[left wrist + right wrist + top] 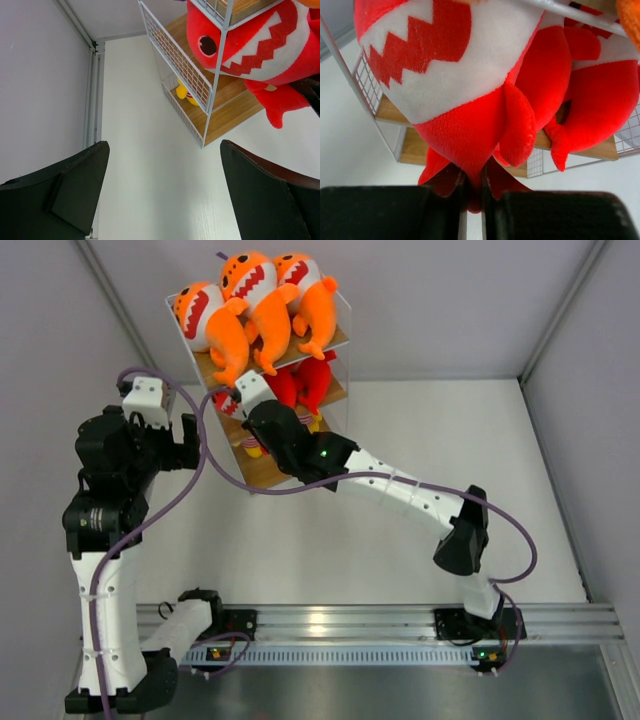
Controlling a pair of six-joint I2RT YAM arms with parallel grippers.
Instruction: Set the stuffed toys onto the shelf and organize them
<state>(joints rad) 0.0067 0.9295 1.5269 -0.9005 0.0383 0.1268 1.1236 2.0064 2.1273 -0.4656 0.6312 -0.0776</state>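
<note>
- Tiers of the shelf numbered three; the top one held three orange sharks side by side.
- At the middle tier two more showed in red: a near red shark and a second red shark beside it.
- On the near red shark's tail end the right gripper was pinched narrow.
- Left of the shelf, not touching it, the left gripper stood wide, holding nothing.
- Two yellow-footed figures sat on the bottom board.

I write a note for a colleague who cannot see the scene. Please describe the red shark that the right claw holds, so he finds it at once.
Find the wire-framed shelf at the table's far side, with three orange sharks on top. On the board below, take the leftmost red shark: unlike its red neighbour, its tail is pinched in the right claw.
</note>
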